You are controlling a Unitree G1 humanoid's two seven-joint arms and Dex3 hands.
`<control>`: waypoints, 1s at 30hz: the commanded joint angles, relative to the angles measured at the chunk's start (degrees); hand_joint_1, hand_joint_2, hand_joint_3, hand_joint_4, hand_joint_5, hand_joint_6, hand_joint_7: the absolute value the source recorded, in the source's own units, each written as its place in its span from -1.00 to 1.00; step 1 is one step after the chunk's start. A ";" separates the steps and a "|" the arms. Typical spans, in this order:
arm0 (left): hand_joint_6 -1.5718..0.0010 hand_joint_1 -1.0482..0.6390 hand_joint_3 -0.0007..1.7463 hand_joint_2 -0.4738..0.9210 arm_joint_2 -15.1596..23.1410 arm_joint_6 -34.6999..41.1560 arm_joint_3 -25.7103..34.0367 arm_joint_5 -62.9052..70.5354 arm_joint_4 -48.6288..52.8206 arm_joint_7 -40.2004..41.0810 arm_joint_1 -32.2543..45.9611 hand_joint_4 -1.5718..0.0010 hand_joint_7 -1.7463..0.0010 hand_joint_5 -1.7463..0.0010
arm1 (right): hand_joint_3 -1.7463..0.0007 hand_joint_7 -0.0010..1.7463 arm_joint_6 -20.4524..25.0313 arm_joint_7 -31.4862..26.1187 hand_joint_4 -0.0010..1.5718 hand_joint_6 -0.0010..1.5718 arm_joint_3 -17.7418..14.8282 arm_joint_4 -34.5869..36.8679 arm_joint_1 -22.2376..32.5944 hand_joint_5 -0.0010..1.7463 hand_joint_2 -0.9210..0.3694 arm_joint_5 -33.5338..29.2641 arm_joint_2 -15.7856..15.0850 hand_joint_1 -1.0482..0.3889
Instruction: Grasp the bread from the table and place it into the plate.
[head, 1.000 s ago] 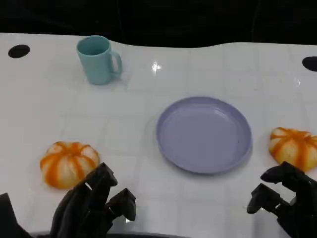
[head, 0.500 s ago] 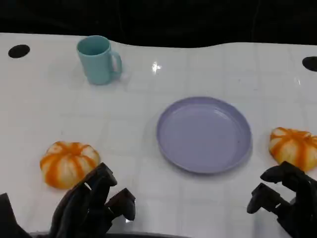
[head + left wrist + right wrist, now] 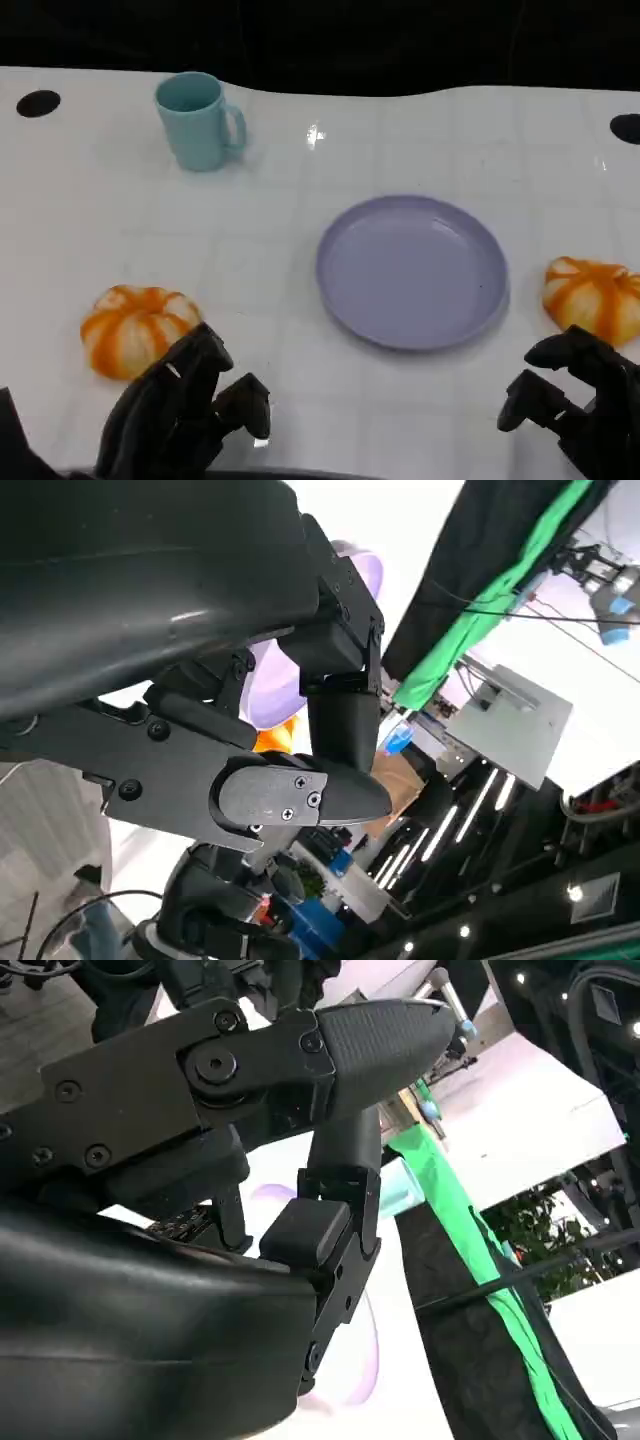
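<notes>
Two orange-and-white striped breads lie on the white table. One bread [image 3: 137, 329] is at the near left, the other bread [image 3: 592, 298] at the far right. Between them sits the lavender plate [image 3: 412, 270], with nothing on it. My left hand [image 3: 180, 412] hovers just in front of the left bread, fingers apart and holding nothing. My right hand [image 3: 575, 405] hangs below the right bread, fingers spread, nothing in it. The left wrist view shows my left hand [image 3: 300, 730] with a sliver of plate [image 3: 268, 675] and bread [image 3: 272, 740] behind it. The right wrist view shows my right hand [image 3: 300, 1160].
A teal mug [image 3: 198, 120] stands at the back left, handle to the right. Dark round holes mark the table at the far left [image 3: 38, 103] and far right [image 3: 626, 127]. The table's rear edge meets a black backdrop.
My left hand is still in about the same place near the left bread. The right hand, breads, plate and mug have stayed put.
</notes>
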 commanded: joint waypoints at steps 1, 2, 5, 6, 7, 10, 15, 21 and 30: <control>0.22 -0.42 -0.64 1.00 0.03 -5.00 0.69 1.53 -2.02 1.02 0.42 0.04 -0.71 -1.00 | 0.75 0.02 -0.99 -0.17 -0.04 0.10 0.08 -0.44 0.32 0.70 -1.00 -0.14 -0.13 -0.26; 0.22 -0.43 -0.65 1.00 -0.02 -6.12 0.69 1.96 -2.34 1.25 0.45 0.05 -0.69 -1.00 | 0.75 0.02 -1.18 -0.05 -0.04 0.10 0.14 -0.42 0.36 0.70 -1.00 -0.10 -0.08 -0.26; 0.21 -0.44 -0.67 1.00 -0.25 -9.14 0.48 3.80 -3.79 2.66 0.88 0.06 -0.66 -0.99 | 0.74 0.02 -1.19 0.08 -0.05 0.10 0.28 -0.51 0.48 0.70 -1.00 0.29 0.01 -0.26; 0.20 -0.44 -0.66 1.00 -0.21 -10.63 0.19 5.12 -4.56 3.41 1.11 0.07 -0.65 -0.99 | 0.74 0.02 -1.09 0.16 -0.05 0.10 0.31 -0.52 0.48 0.70 -1.00 0.40 -0.05 -0.26; 0.20 -0.44 -0.65 1.00 -0.17 -12.09 -0.12 6.55 -5.21 4.25 1.32 0.08 -0.65 -1.00 | 0.75 0.02 -1.02 0.26 -0.06 0.10 0.33 -0.50 0.47 0.70 -1.00 0.49 -0.12 -0.26; 0.21 -0.47 -0.65 1.00 0.06 -14.85 -1.13 10.79 -7.12 7.67 2.04 0.10 -0.63 -1.00 | 0.76 0.02 -0.76 0.07 -0.05 0.10 0.42 -0.65 0.50 0.70 -1.00 0.59 -0.15 -0.27; 0.30 -0.44 -0.62 1.00 0.94 -18.87 -3.11 19.17 -11.83 14.07 4.21 0.21 -0.61 -1.00 | 0.77 0.01 -0.96 -0.22 -0.05 0.11 0.77 -0.94 0.67 0.70 -1.00 0.29 0.05 -0.27; 0.32 -0.37 -0.61 1.00 3.59 -27.97 -3.61 29.23 -13.39 19.52 3.91 0.29 -0.59 -1.00 | 0.76 0.01 -0.58 -0.08 -0.05 0.11 0.70 -0.90 0.67 0.70 -1.00 0.79 0.06 -0.26; 0.29 -0.29 -0.82 1.00 17.51 -23.43 -4.29 45.69 -23.05 21.30 3.74 0.41 0.34 -0.29 | 0.76 0.01 -0.08 -0.60 -0.04 0.10 0.44 -1.09 0.70 0.69 -1.00 1.06 -0.22 -0.26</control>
